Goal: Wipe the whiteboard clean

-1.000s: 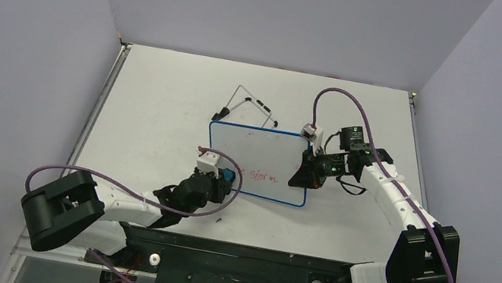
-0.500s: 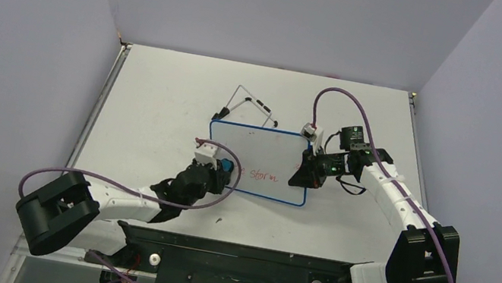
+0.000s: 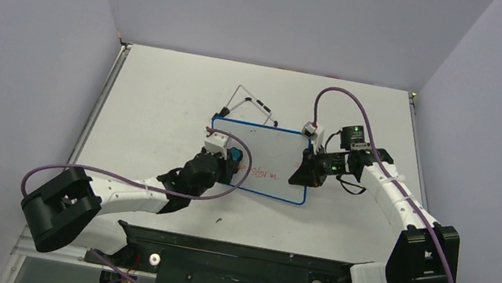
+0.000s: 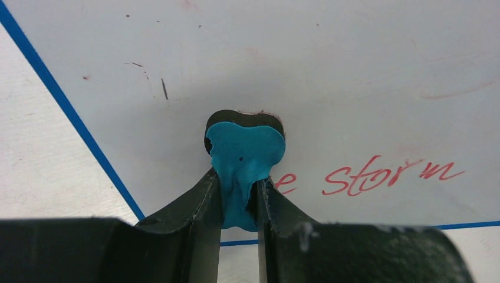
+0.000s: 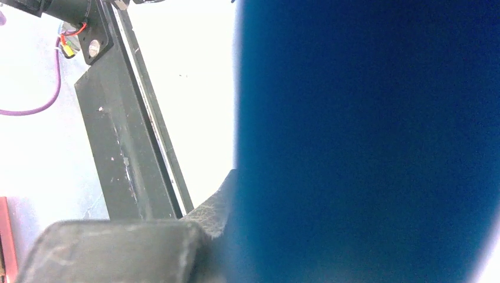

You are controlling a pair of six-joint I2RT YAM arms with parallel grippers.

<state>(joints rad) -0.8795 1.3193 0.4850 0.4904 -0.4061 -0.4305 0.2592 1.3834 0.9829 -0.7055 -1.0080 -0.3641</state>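
Note:
The whiteboard (image 3: 271,151), white with a thin blue rim, stands tilted mid-table, its black wire stand (image 3: 251,101) sticking out at the far side. Red writing "storm" (image 4: 389,175) runs along its near part. My left gripper (image 3: 230,160) is shut on a blue eraser (image 4: 244,154), whose dark pad presses on the board's left part just left of the writing. My right gripper (image 3: 302,170) is shut on the whiteboard's right edge. In the right wrist view the blurred blue rim (image 5: 365,141) fills the frame beside one finger (image 5: 215,209).
Faint red smears and small dark specks mark the board (image 4: 330,71) above the eraser. The black base rail (image 3: 245,252) runs along the table's near edge. Purple cables (image 3: 340,95) loop over both arms. Grey walls enclose the table on three sides.
My left gripper has slid the eraser from the board's near left edge toward the far side. The right gripper has kept its hold on the board's right edge.

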